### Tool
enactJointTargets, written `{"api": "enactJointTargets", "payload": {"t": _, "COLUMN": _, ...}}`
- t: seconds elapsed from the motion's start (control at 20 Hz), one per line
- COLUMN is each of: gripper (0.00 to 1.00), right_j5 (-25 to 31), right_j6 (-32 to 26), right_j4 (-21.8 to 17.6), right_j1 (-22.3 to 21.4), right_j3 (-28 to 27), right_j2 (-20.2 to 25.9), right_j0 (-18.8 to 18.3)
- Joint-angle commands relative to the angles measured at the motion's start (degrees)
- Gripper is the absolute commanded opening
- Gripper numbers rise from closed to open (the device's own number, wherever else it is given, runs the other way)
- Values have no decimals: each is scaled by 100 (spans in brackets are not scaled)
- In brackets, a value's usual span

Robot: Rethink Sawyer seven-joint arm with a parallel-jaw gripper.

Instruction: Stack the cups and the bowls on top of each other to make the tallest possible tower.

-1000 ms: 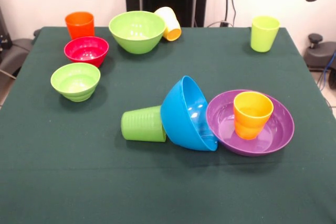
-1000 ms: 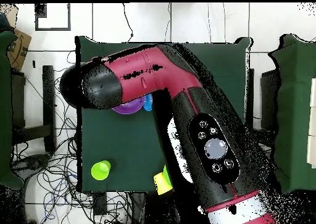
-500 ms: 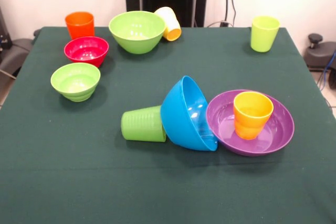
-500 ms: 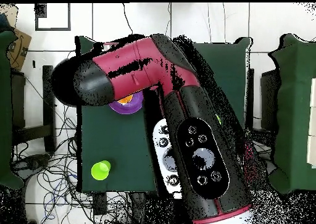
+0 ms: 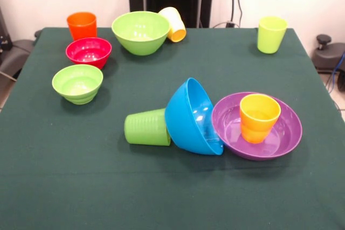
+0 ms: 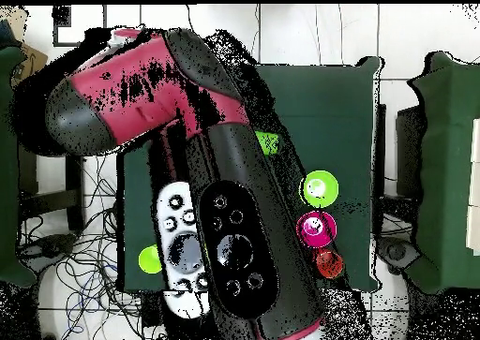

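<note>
In the front view a wide purple bowl (image 5: 287,133) holds an upright orange-yellow cup (image 5: 259,117). A large blue bowl (image 5: 193,117) stands tilted on its side, between the purple bowl's rim and a green ribbed cup (image 5: 146,127) that lies on its side. At the far left stand an orange cup (image 5: 81,24), a small red bowl (image 5: 88,51) and a small lime green bowl (image 5: 77,83). A large lime green bowl (image 5: 140,32) has a pale yellow cup (image 5: 173,23) tipped against it. A yellow-green cup (image 5: 271,34) stands far right. No gripper shows.
In the overhead view the red and black arm (image 6: 187,168) covers most of the table. Beside it show the small lime green bowl (image 6: 319,187), the red bowl (image 6: 316,228), the orange cup (image 6: 326,263) and the yellow-green cup (image 6: 150,258).
The gripper tips at the front view's top right have risen out of the picture. In the overhead view the arm has swung and uncovered the bowls on the right. No cup or bowl moved.
</note>
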Motion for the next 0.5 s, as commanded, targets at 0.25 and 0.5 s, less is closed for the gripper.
{"api": "enactJointTargets", "payload": {"t": 0.25, "gripper": 100, "right_j5": 974, "right_j6": 642, "right_j4": -701, "right_j1": 988, "right_j3": -974, "right_j2": -559, "right_j0": 660}}
{"api": "enactJointTargets", "payload": {"t": 0.5, "gripper": 100, "right_j5": 1044, "right_j6": -210, "right_j4": -251, "right_j1": 1145, "right_j3": -600, "right_j2": -248, "right_j0": 225}}
